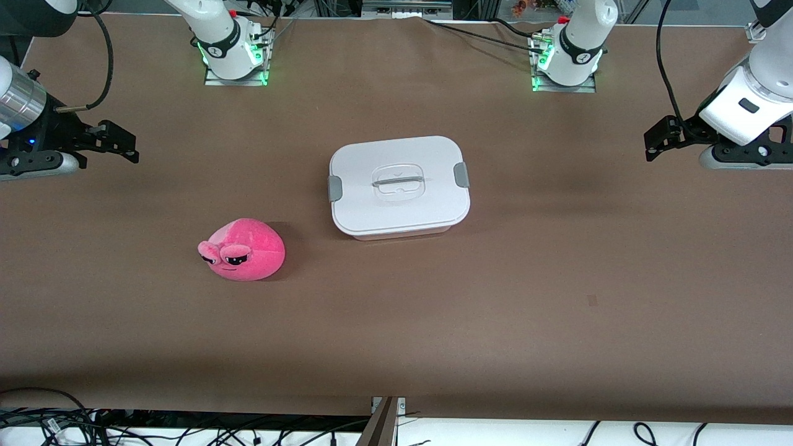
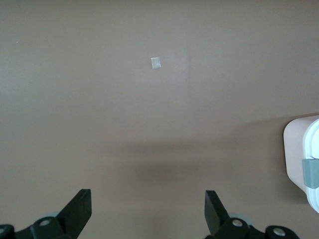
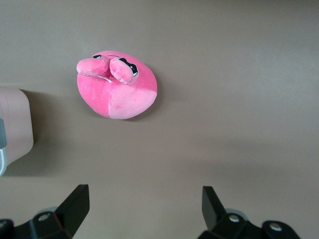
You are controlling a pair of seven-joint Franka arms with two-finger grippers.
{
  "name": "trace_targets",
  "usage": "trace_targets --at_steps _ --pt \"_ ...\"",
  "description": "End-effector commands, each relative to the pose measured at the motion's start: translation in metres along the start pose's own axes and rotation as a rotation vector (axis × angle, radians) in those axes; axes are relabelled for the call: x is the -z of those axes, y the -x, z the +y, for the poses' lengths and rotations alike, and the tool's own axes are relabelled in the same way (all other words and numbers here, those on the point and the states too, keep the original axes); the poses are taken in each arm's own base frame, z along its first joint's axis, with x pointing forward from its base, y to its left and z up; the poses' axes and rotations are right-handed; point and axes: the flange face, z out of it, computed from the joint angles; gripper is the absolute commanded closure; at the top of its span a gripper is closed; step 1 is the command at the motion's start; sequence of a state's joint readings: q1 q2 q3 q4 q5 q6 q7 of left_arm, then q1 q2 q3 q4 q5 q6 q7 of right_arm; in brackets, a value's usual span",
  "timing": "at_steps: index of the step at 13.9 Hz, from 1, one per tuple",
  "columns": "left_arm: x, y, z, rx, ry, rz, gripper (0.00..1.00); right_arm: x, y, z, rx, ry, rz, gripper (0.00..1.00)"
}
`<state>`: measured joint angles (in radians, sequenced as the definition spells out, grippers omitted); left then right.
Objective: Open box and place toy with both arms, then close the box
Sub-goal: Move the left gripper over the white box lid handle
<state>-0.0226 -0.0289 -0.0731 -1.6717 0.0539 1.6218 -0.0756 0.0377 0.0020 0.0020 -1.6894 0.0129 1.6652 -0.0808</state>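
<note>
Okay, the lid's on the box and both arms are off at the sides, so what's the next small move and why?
Probably bring the left claw in over the box toward its nearer grey clip. The white lid is on, the toy sits on the table outside, and both the left and right claw hang open, holding nothing.

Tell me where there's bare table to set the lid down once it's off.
Bare table lies between the box and the open left pincer, which waits at its end. The wide strip nearer the front camera than box and toy is free too. Toward the open right pincer, the toy crowds things.
</note>
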Motion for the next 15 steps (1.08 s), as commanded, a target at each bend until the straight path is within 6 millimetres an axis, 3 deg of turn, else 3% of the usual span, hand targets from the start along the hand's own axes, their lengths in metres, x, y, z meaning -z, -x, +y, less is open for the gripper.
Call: trace_targets --at_steps 1,6,10,12,15 --pt "0.005 -0.003 0.002 -0.001 0.021 -0.010 0.00 0.018 0.001 0.004 0.007 0.018 0.006 0.00" --pt "0.004 -0.002 0.005 -0.004 0.027 -0.022 0.00 0.019 -0.001 0.004 0.004 0.018 0.005 0.00" --pt "-0.017 -0.001 0.025 -0.023 0.125 -0.125 0.00 0.016 -0.003 0.004 0.004 0.017 -0.001 0.00" --pt "-0.020 0.002 0.047 -0.058 0.156 -0.156 0.00 0.015 -0.003 0.004 0.004 0.017 -0.003 0.00" --pt "-0.034 0.011 0.103 -0.289 0.165 -0.214 0.00 0.015 -0.003 0.004 0.004 0.017 -0.003 0.00"
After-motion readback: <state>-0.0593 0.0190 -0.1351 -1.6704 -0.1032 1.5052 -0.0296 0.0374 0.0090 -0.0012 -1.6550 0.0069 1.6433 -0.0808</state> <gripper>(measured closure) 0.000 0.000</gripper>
